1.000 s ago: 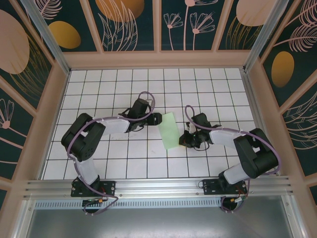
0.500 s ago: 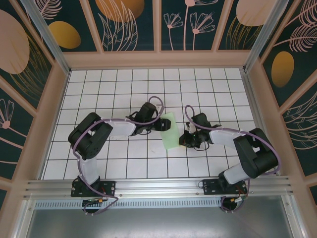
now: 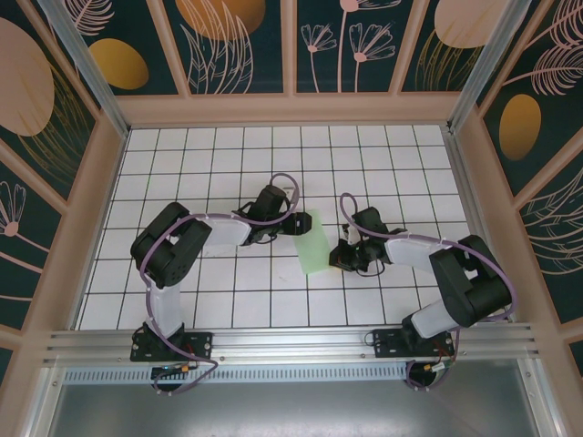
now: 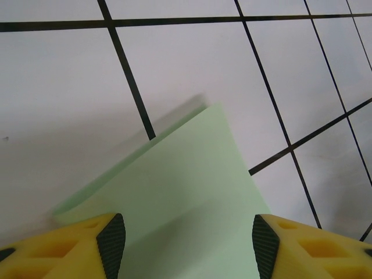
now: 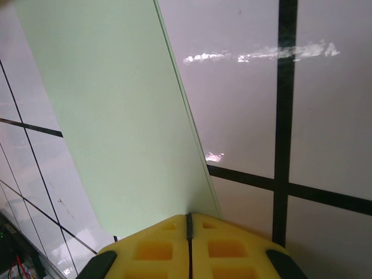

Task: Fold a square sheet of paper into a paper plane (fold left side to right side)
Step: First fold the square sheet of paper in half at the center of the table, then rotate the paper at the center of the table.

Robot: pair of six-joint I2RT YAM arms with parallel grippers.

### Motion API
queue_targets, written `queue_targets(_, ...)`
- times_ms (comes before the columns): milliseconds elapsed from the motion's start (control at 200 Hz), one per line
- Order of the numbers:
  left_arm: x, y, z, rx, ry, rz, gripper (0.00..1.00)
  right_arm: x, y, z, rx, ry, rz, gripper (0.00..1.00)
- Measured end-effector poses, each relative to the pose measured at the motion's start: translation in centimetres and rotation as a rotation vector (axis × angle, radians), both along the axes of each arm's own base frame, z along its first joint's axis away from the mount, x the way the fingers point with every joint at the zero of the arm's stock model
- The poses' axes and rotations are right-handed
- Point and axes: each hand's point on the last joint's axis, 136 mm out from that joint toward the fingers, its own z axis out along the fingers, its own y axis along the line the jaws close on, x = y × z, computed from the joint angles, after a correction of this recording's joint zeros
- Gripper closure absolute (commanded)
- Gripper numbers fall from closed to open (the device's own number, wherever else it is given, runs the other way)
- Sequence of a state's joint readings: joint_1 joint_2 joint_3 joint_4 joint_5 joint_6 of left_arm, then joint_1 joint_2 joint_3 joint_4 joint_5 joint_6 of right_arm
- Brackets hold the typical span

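Note:
The square sheet of paper, pale mint green, lies folded into a narrow rectangle in the middle of the tiled table. The paper plane is out of view. My left gripper is open at the sheet's upper left. In the left wrist view its fingers straddle the paper, whose top layer bows up a little on the left. My right gripper is shut, its tips resting on the paper at the lower right edge, where two thin layers show.
The white grid table is ringed by a wooden frame with patterned walls. An aluminium rail along the near edge carries both arm bases. Bare tiles lie around the paper on all sides.
My left gripper has moved right from beside the paper to over its upper left part. The right arm and the paper have stayed put.

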State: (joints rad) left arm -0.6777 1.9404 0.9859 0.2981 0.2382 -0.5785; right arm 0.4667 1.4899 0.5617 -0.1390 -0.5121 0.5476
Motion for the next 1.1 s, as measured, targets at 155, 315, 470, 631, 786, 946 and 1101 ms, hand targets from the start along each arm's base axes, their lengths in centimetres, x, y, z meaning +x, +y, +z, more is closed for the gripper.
queue_targets(155, 0.3, 0.0, 0.0, -0.001, -0.001, 0.004, 0.36, 0.0, 0.0, 0.0, -0.001, 0.001, 0.0, 0.91)
queue_targets(315, 1.7, 0.4, 0.0, 0.001, -0.002, 0.025, 0.35, 0.0, 0.0, 0.0, -0.001, 0.001, 0.0, 0.91)
queue_targets(470, 4.7, 1.1, 0.0, 0.037, -0.02, 0.057, 0.35, 0.0, 0.0, 0.0, 0.0, 0.0, 0.0, 0.9)
queue_targets(631, 6.5, 2.6, 0.2, 0.084, -0.033, 0.092, 0.34, -0.1, -0.1, 0.2, 0.003, -0.01, -0.002, 0.87)
queue_targets(786, 5.9, 3.4, 1.9, 0.09, -0.048, 0.098, 0.35, 0.1, -0.5, 1.2, 0.001, -0.053, -0.014, 0.76)
queue_targets(946, 3.4, 4.5, 7.0, 0.005, -0.105, 0.106, 0.37, 1.8, -0.6, 4.9, 0.029, -0.181, -0.027, 0.54)
queue_targets(1101, -0.1, 4.7, 9.2, -0.087, -0.117, 0.101, 0.37, 4.3, -1.7, 7.4, 0.029, -0.295, -0.055, 0.46)
